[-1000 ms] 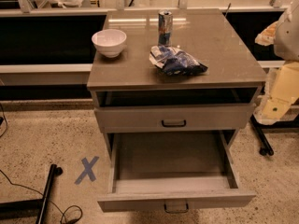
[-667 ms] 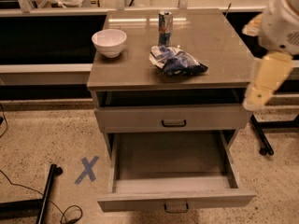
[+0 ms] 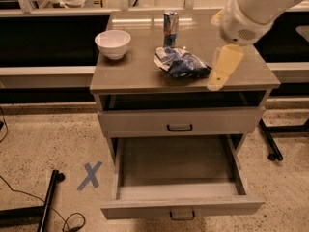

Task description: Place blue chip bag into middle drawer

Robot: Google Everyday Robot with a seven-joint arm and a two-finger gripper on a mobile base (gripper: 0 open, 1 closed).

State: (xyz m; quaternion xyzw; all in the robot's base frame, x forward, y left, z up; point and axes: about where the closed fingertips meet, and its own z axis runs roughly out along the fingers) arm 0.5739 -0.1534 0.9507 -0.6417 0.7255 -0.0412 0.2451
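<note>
Claw: pale yellow gripper (image 3: 223,69) hovering over grey tabletop's (image 3: 130,74) front right edge; grip state: open, empty.
Bag: crinkled dark-blue foil chip bag (image 3: 182,64) lying centre, long axis left-right.
Arm: white arm (image 3: 260,6) slanting down from upper right.

White rounded arm (image 3: 263,4), vent grille (image 3: 245,34); pale-yellow jaws over cabinet top (image 3: 140,71), right side.

Speckled beige floor (image 3: 38,144) is showing a blue tape X (image 3: 90,175), w/ a black stand leg (image 3: 48,202) and cable (image 3: 72,221) lying bottom left. Grey table (image 3: 130,74) is standing in front of a long counter (image 3: 43,74) w/ dark recess behind — pincer (image 3: 221,74) is hanging over table's right side.
</note>
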